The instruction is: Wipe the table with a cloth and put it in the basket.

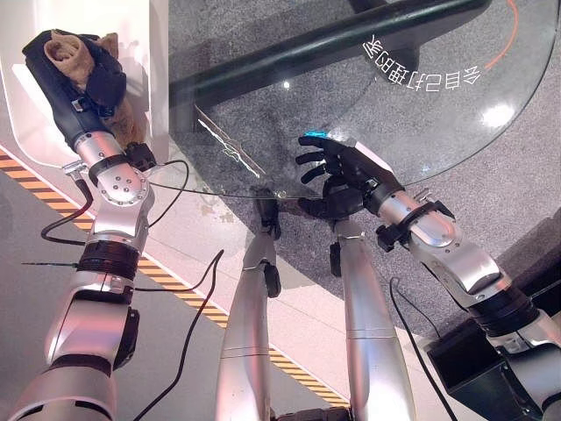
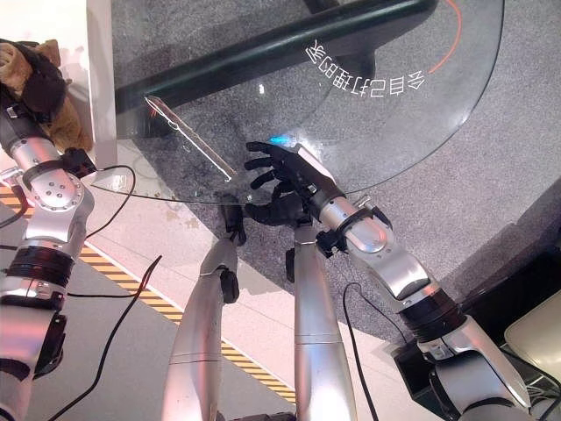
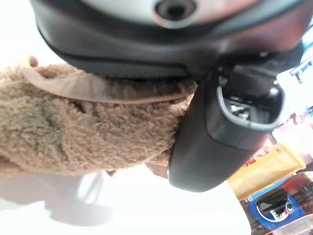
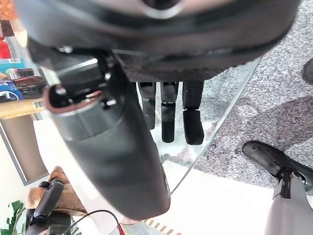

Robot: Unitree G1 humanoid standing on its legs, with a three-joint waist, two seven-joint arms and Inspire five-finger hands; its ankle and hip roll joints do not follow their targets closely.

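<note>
A round glass worktop (image 1: 421, 132) lay below the robot's head camera, grey carpet visible through it. The left hand (image 1: 83, 74) was raised off to the robot's left, beyond the glass edge and over a white surface (image 1: 26, 123), its fingers curled round a bunched brown fleecy cloth (image 3: 73, 132); the wrist view showed the pile pressed between the thumb and palm, a firm hold that suited carrying rather than wiping. No part of the cloth touched the glass. The right hand (image 2: 285, 175) rested at the near rim of the worktop with its fingers loosely spread and holding nothing, seemingly parked out of the way or steadying the robot. No basket could be made out, but the cloth was already over the white tray
</note>
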